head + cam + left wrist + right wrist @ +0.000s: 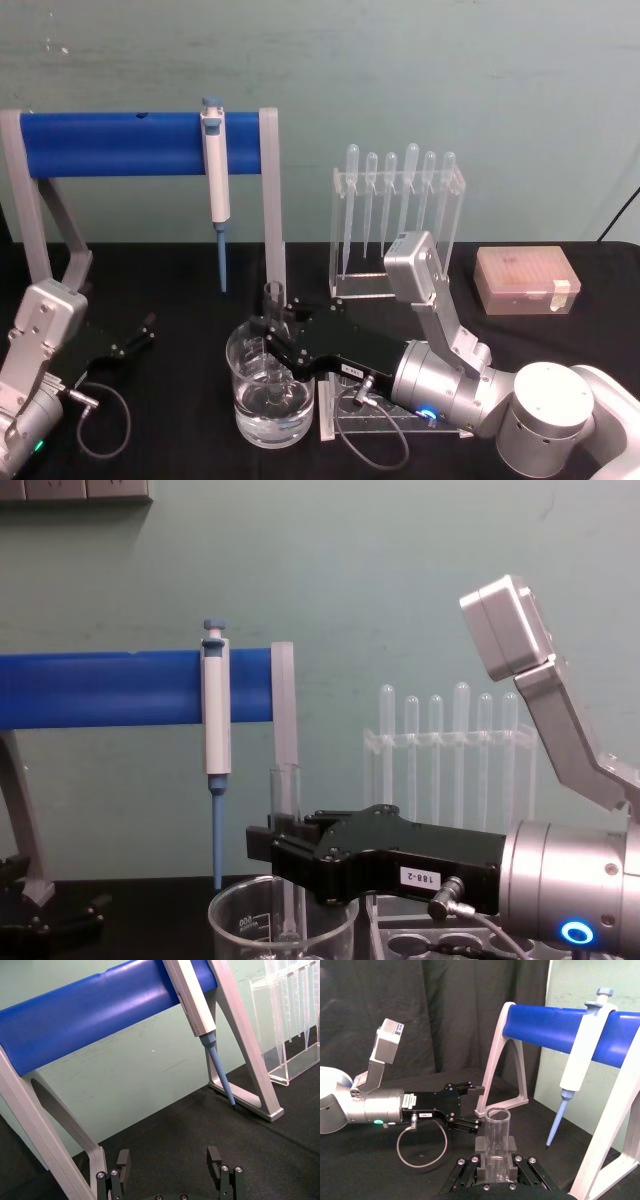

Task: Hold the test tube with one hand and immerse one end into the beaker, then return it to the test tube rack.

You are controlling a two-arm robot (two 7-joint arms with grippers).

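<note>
The test tube (274,318) stands upright with my right gripper (272,338) shut on its upper part. Its lower end reaches down inside the beaker (250,405), which holds clear liquid and sits at the table's front centre. From the chest, the test tube (286,800) rises above the black fingers of the right gripper (268,844) and runs down behind the rim of the beaker (240,920). In the right wrist view the test tube (497,1132) sits between the fingers (480,1146). My left gripper (140,336) rests open at the left, seen also as the left gripper (169,1160).
A blue-barred stand (110,145) with a hanging micropipette (215,175) spans the back left. An acrylic rack of plastic pipettes (400,205) stands behind the right arm, and a pinkish tip box (527,280) lies at the right. A clear holed rack (330,420) lies beside the beaker.
</note>
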